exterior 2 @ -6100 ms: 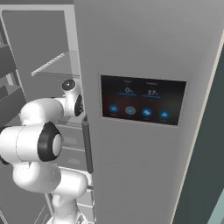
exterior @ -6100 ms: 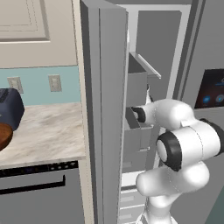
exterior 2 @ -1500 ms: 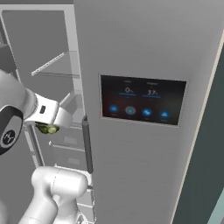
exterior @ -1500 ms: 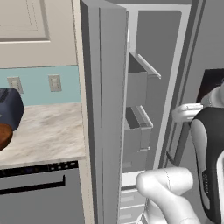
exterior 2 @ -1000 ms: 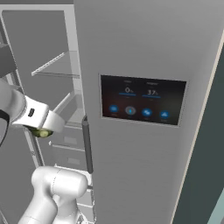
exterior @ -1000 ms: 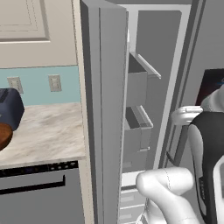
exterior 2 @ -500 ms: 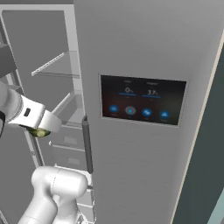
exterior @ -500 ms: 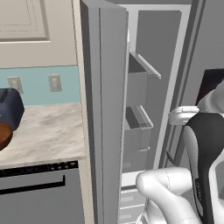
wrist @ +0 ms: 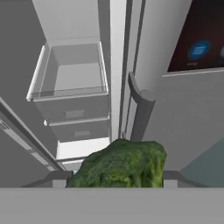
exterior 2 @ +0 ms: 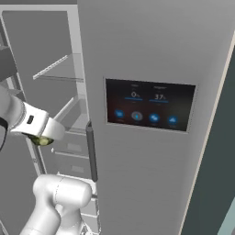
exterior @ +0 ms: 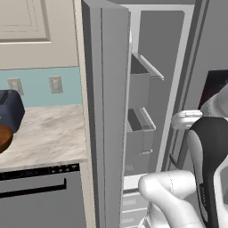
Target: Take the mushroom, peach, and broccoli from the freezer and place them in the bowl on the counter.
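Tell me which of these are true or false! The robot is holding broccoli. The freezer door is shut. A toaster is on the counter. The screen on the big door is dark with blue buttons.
1. The gripper holds the broccoli. True.
2. The freezer door is shut. False: it stands open, showing white shelves and bins.
3. A toaster sits on the counter. True.
4. The dispenser panel is bright white. False: it is dark with blue icons.

The arm that reached into the freezer (exterior: 147, 102) a few seconds ago has pulled back out and swung round toward the cameras. The hand (wrist: 114, 178) now carries the broccoli (wrist: 122, 164) clamped between its fingers, and over the last second it has drifted a little lower.
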